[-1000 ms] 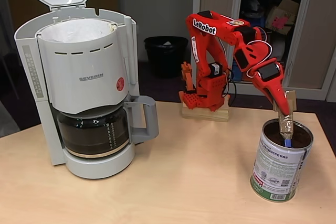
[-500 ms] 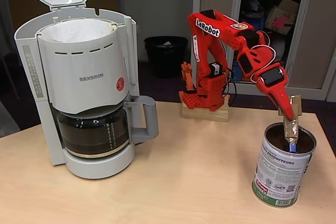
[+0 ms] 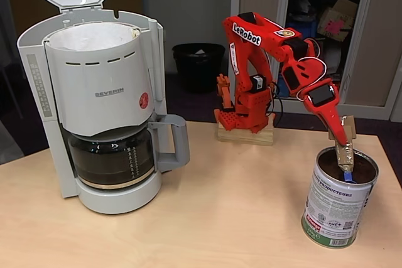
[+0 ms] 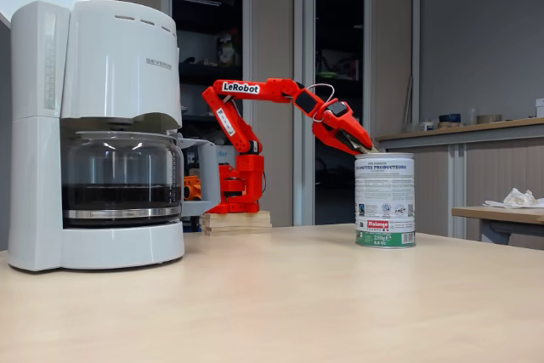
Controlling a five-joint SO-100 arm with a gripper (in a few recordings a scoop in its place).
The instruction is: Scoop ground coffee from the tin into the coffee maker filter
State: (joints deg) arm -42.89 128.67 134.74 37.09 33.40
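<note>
Gripper (image 3: 345, 149) clamped on taped scoop handle (image 3: 345, 155), dipped in tin (image 3: 334, 205) near tabletop's right edge; ground coffee (image 3: 328, 162) loose, spills if tilted.

The tin (image 3: 339, 202) sits further right than a second ago. The gripper (image 3: 345, 155) now rides slightly lower inside its mouth.

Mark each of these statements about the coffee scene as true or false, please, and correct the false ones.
1. The coffee maker has its lid closed. False: the lid stands open.
2. The gripper reaches into the tin. True.
3. The tin lies on its side. False: it stands upright.
4. The glass carafe sits in the coffee maker. True.
5. The tin stands left of the coffee maker in both fixed views. False: it stands to the right.
</note>
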